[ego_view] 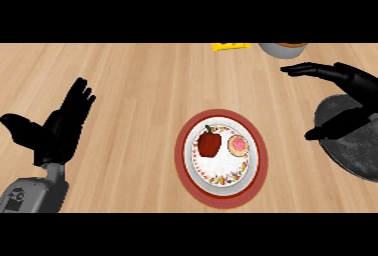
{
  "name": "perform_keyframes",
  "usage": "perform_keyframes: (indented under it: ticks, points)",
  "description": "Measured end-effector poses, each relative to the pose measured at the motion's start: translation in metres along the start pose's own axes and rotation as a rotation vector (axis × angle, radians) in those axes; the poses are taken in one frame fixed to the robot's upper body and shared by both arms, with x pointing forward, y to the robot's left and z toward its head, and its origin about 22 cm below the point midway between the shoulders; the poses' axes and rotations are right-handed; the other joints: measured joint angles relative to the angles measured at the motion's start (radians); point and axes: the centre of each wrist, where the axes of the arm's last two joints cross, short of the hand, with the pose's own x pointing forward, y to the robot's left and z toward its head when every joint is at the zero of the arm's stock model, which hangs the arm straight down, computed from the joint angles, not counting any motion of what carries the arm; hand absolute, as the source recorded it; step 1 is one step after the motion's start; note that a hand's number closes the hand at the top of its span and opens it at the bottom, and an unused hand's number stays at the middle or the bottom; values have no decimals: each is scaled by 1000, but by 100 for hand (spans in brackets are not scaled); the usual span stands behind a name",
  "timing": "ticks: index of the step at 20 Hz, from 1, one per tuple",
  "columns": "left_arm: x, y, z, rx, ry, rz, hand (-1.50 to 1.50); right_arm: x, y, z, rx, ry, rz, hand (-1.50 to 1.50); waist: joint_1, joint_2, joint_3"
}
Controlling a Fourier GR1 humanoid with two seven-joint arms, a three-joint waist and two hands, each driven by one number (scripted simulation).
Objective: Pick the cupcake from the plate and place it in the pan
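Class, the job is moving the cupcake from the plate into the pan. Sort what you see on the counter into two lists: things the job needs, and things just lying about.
Needed for the job:
cupcake
plate
pan
right hand, open above the pan

Just lying about:
red pepper on the plate
yellow item at the far edge
grey container at the far edge
left hand, resting open at the left

Relative to the one red-rimmed white patterned plate (193, 175): on it, one pink-frosted cupcake (238, 145) and one red bell pepper (210, 143). Right of it, one dark grey round pan (354, 150). Beyond it, one yellow packet (230, 46) and one grey cup (279, 49). Two black hands flank it: left (59, 127), right (347, 85).
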Motion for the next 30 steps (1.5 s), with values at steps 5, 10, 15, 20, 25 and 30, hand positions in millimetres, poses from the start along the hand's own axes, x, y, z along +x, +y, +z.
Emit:
perform_keyframes:
  ticks: [5,10,15,20,25,30]
  points:
    - [3,-3,-1,7,0,-3,0,20,-5,-41,165,11,161,-150,-6,-3,-1]
    - [1,3,0,19,4,-7,0,33,15,-78,296,40,294,-150,-13,-4,-2]
    - [7,4,2,20,1,-7,0,41,36,-98,520,132,403,-150,-15,-7,-2]
    - [7,9,3,23,2,-6,0,48,55,-100,696,187,481,-150,-23,-7,-2]
    - [6,12,4,27,8,-1,0,59,70,-99,755,185,566,-150,-27,-7,-1]
    - [0,13,3,35,11,-3,0,74,84,-91,743,190,705,-150,-32,-7,-1]
